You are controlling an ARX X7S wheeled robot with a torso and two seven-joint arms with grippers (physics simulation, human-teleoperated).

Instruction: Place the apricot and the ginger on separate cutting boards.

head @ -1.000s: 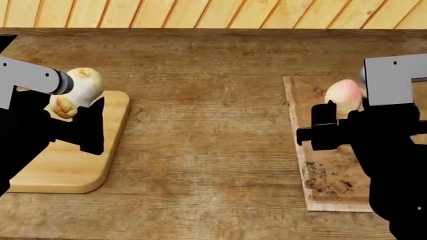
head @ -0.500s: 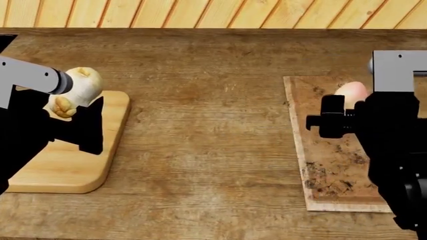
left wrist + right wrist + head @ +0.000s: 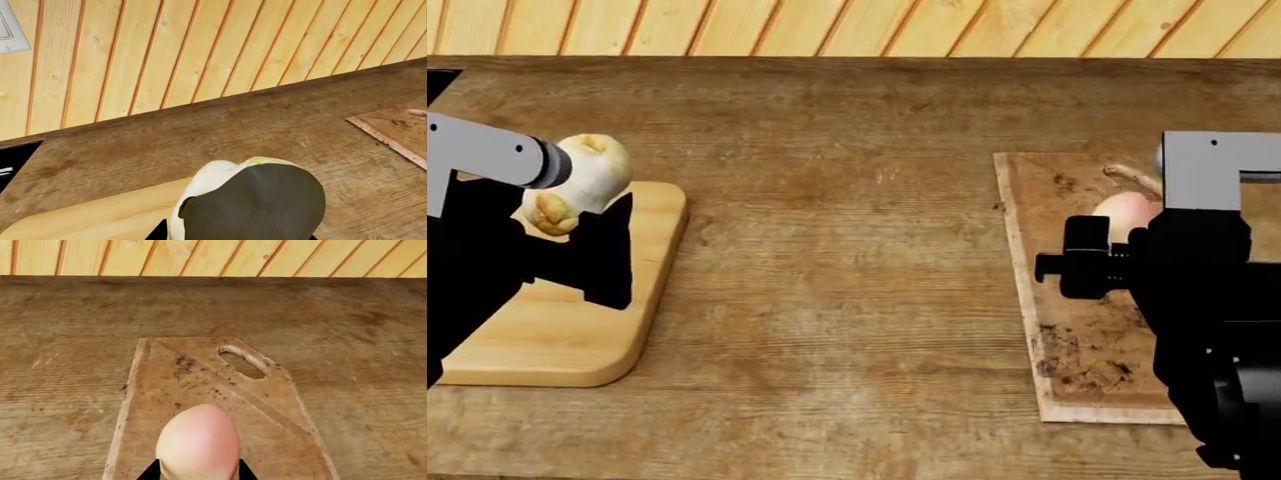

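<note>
Since a second ago: right gripper (image 3: 1094, 262) shifted slightly down over the dark cutting board (image 3: 1068, 340); apricot (image 3: 1126, 213) now lower in view, board's handle slot newly uncovered. Left side unchanged.

Step in hand: set-down, both arms. Right jaws closed on apricot, held above the dark board; contact with board not determinable. Left gripper (image 3: 594, 262) jaws gripping ginger (image 3: 577, 180), held over far edge of light cutting board (image 3: 561, 340).

Next move, judged: lower each item onto its board, then release.

Count: one apricot, one ginger, two boards, one wooden surface (image 3: 841, 250).
</note>
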